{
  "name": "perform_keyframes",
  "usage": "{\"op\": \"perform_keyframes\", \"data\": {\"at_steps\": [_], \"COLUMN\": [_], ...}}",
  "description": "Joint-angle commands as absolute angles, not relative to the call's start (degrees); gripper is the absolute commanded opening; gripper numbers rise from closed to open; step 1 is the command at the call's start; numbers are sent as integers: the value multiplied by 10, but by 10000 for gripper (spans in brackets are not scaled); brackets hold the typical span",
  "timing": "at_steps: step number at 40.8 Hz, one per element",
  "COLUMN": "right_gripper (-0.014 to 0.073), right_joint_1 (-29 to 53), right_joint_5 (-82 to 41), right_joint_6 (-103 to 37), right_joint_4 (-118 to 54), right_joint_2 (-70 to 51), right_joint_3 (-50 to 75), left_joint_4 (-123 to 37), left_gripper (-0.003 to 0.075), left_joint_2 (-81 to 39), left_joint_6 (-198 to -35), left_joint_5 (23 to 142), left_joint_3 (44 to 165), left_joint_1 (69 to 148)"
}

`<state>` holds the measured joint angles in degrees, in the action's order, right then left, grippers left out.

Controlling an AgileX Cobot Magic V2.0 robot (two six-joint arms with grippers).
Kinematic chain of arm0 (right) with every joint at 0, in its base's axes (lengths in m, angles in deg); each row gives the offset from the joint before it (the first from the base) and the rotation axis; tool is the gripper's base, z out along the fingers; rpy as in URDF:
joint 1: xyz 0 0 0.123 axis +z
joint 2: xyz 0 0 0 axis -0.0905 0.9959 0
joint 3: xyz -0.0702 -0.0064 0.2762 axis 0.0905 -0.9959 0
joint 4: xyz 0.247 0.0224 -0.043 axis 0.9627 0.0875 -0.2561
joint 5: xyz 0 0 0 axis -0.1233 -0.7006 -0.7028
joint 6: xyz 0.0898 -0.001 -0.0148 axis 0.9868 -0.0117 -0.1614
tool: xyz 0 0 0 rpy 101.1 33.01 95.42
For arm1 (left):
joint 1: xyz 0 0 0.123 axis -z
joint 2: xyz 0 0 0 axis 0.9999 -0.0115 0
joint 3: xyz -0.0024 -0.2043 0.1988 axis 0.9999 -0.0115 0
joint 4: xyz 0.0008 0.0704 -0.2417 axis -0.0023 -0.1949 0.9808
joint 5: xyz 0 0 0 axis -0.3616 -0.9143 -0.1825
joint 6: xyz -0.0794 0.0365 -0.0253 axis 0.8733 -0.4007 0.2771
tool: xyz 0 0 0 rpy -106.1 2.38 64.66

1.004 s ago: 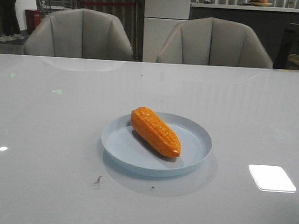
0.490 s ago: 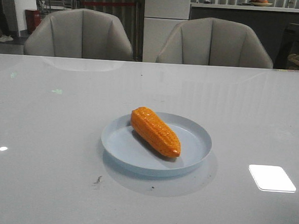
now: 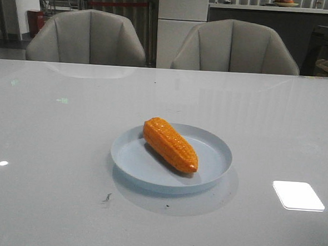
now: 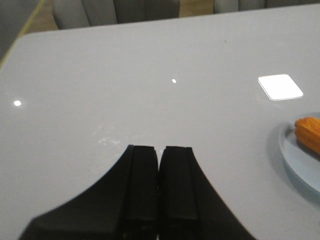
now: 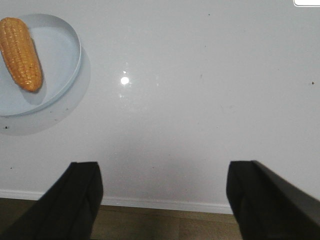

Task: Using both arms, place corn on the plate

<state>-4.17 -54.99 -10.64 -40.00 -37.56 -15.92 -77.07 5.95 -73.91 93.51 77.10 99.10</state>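
Note:
The orange corn (image 3: pixel 170 144) lies inside the pale blue plate (image 3: pixel 213 145) at the middle of the grey table, tapered end toward the front right. Neither arm shows in the front view. In the left wrist view my left gripper (image 4: pixel 159 148) is shut and empty over bare table, with the corn's end (image 4: pixel 309 132) and the plate's rim (image 4: pixel 295 162) at the frame's edge. In the right wrist view my right gripper (image 5: pixel 162 172) is open wide and empty above the table's front edge, well away from the corn (image 5: pixel 20 52) and the plate (image 5: pixel 65 55).
Two grey chairs (image 3: pixel 88 37) stand behind the table's far edge. Ceiling light reflections (image 3: pixel 297 195) shine on the glossy tabletop. The table's near edge (image 5: pixel 165 204) and the brown floor below it show in the right wrist view.

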Motion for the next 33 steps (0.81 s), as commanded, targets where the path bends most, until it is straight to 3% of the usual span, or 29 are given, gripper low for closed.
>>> {"op": "perform_keyframes", "data": {"at_steps": [1, 11, 20, 33], "right_gripper": [615, 615, 615, 615], "right_joint_1": [-45, -45, -45, -45], "right_joint_5": [-509, -509, -509, -510], "right_joint_6": [-107, -107, -107, -107], "right_joint_4": [-404, -404, -404, -404], "right_joint_2": [-375, -375, -375, -375], "right_joint_3": [-145, -145, -145, -145], "left_joint_4": [-788, -803, -680, -670], "left_gripper": [89, 89, 89, 89], "left_joint_2": [99, 205, 288, 377], "left_joint_6": [-732, -732, -732, -732], "left_joint_5": [888, 839, 745, 727], "left_joint_3": [775, 699, 606, 529], "left_joint_1": [966, 904, 888, 881]}}
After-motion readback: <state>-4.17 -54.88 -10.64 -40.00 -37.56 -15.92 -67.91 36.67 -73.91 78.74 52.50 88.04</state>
